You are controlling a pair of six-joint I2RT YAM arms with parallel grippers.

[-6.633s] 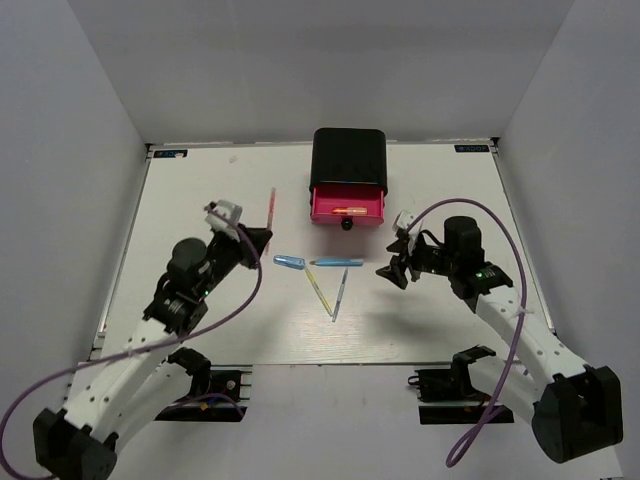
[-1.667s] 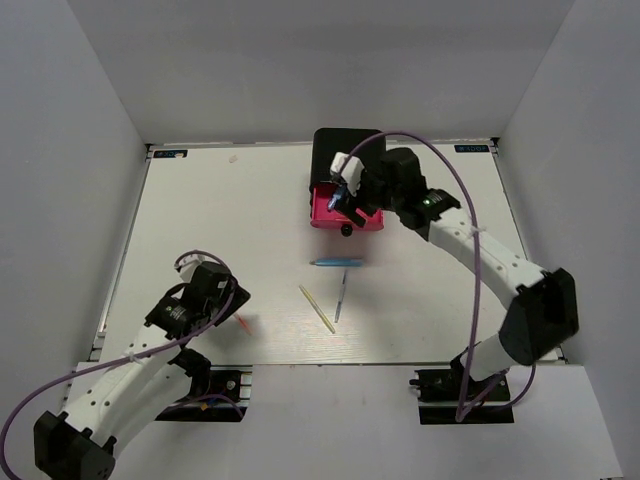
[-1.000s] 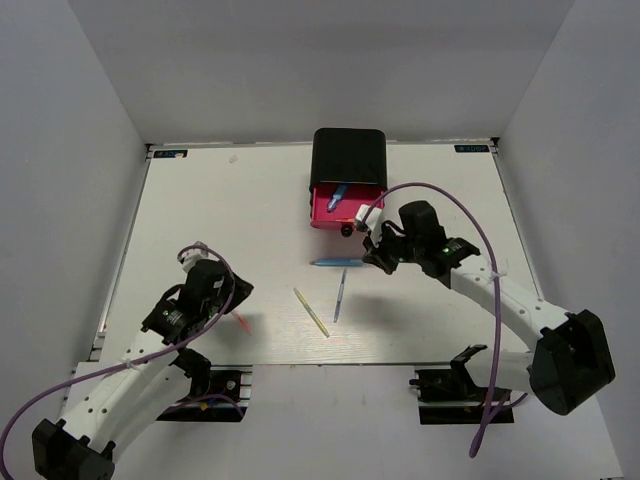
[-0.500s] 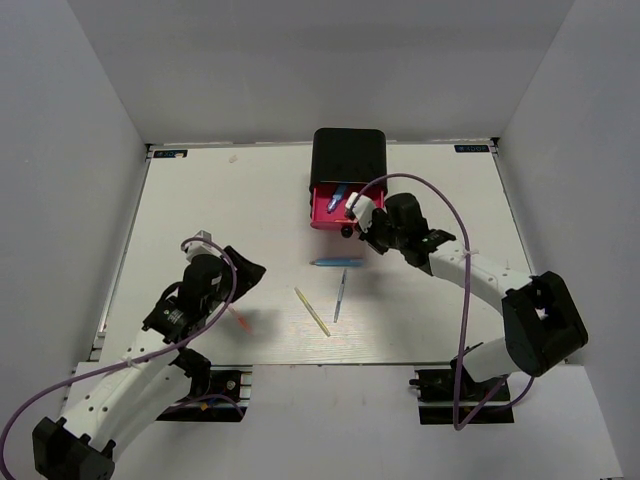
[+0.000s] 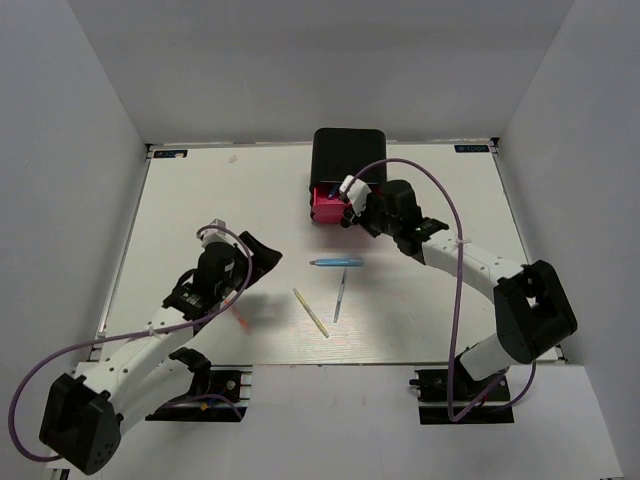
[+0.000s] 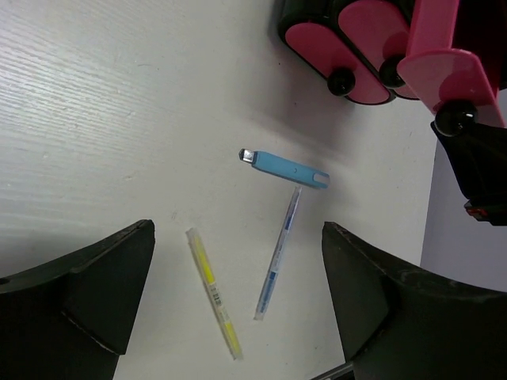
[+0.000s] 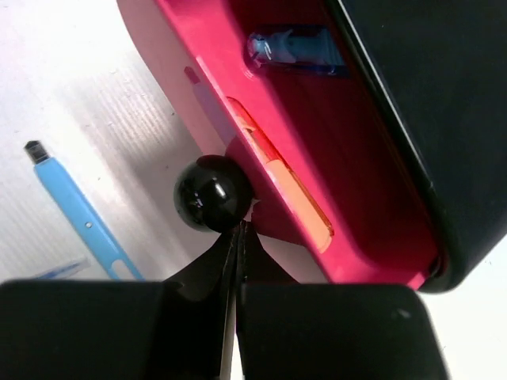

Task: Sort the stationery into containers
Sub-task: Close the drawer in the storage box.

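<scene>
Drawer (image 5: 325,207) pushed inward, white table (image 5: 200,200), grey walls (image 5: 300,70)

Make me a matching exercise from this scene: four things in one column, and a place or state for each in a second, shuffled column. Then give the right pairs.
Things:
1. translucent blue marker
2. yellow stick
3. left tool
4. right tool

Places or states:
a. shut, tips right by the black knob
b. lying on the table
c. inside the pulled-out drawer
d. open, nothing between its fingers

Pairs: 1-c; 2-b; 3-d; 4-a
</scene>
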